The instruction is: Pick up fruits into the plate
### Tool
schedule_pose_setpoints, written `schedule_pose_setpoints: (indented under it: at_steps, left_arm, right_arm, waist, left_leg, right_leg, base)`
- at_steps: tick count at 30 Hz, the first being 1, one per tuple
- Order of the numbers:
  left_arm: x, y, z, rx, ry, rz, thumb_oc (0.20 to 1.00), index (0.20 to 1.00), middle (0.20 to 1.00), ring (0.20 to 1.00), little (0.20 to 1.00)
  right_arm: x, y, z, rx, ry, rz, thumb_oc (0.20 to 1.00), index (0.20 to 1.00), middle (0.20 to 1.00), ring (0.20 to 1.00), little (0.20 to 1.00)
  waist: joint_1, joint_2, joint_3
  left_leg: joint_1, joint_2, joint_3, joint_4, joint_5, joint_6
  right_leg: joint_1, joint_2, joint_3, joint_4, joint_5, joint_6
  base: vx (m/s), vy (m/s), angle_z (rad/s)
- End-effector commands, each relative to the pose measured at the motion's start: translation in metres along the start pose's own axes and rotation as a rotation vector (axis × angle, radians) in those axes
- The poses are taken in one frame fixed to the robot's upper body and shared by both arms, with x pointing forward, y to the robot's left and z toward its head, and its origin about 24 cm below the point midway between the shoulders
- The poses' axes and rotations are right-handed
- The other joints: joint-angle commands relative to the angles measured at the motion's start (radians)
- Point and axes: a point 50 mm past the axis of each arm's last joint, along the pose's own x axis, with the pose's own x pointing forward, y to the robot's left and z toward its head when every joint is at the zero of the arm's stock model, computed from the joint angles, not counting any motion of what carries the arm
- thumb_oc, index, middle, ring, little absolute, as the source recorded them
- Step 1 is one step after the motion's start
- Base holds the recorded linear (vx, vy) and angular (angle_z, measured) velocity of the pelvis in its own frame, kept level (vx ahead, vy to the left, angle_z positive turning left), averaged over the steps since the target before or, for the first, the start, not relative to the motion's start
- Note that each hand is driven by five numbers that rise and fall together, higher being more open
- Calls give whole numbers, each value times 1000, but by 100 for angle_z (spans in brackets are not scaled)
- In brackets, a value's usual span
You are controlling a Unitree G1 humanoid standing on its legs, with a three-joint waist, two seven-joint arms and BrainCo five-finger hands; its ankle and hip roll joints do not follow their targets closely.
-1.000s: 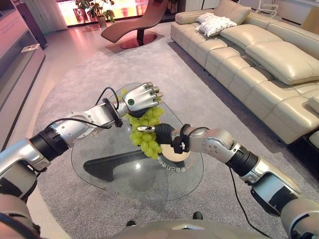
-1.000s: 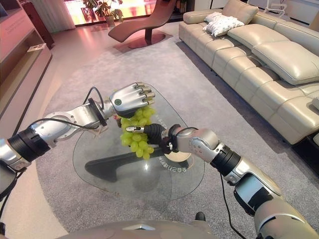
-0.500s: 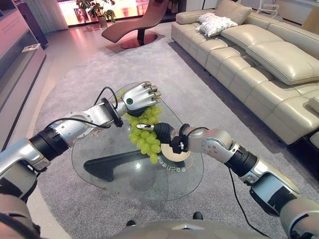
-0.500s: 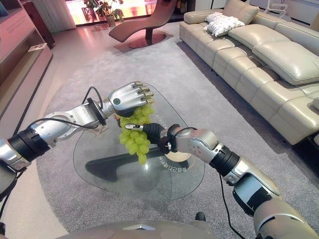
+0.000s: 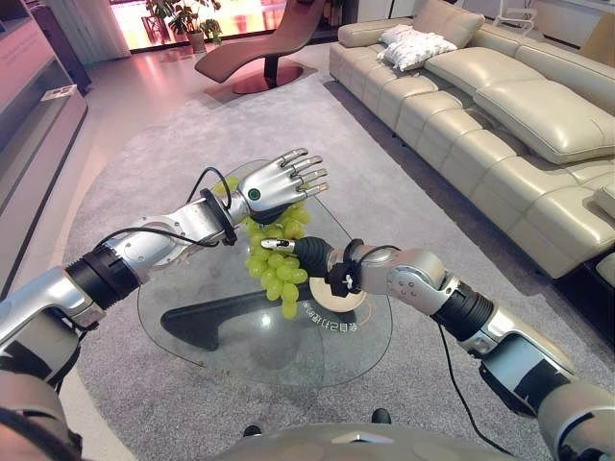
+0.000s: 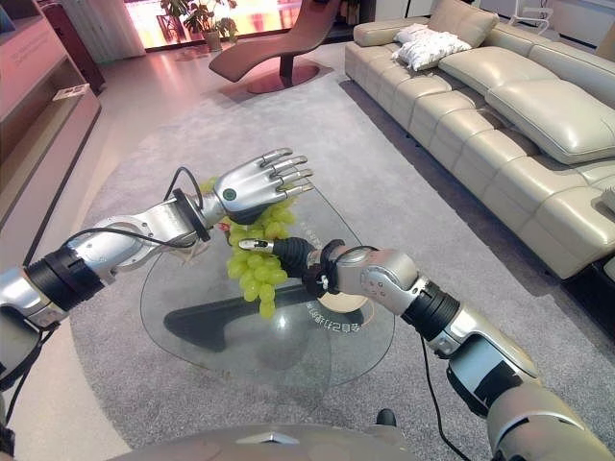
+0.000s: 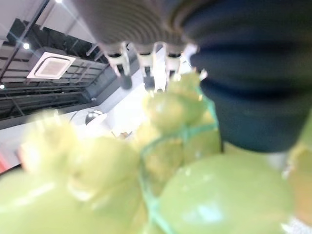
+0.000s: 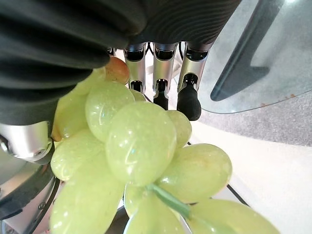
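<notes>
Grapes: the green bunch of grapes hung above the glass table, just left of the plate.
Right hand: the right hand gripped the bunch, fingers curled.
Left hand: the left hand hovered over the bunch, fingers spread straight, holding nothing.

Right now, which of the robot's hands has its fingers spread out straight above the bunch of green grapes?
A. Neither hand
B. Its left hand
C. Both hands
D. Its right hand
B. The left hand has its fingers fanned out straight above the grapes, while the right hand is closed on the bunch.
</notes>
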Motion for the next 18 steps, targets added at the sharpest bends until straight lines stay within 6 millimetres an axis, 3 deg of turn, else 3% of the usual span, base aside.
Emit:
schedule_pose_setpoints:
  at_steps: [1,11,18]
  left_arm:
    - [12,17,-20,45,21,33,1000,1000,1000,1000,1000]
    - [14,5,-15,36,-4,-223,1000,1000,1000,1000,1000]
    - [36,24,-23,70,71,-470,1000,1000,1000,1000,1000]
  right_arm:
    - [4,30,57,-63,-254,138,200,200,200,200,200]
    - [-4,12,59,-64,-263,64,200,200,200,200,200]
    - [-7,-3,74,-29,-301,-44,200,200,200,200,200]
  waist:
    - [8,-42,25]
    - [-5,-36,30]
    - [-11,-38,34]
  left_leg:
    - [15,-5,12,39,-95,22]
    - [13,-8,6,43,-96,26]
    - [16,-13,-5,50,-100,31]
  right_leg:
    - [83,-56,-91,20,-77,46]
    - [81,-51,-82,24,-82,46]
    - [82,-46,-77,34,-89,45]
  base:
    - [0,0,0]
    - [4,0,0]
    - [43,-8,1]
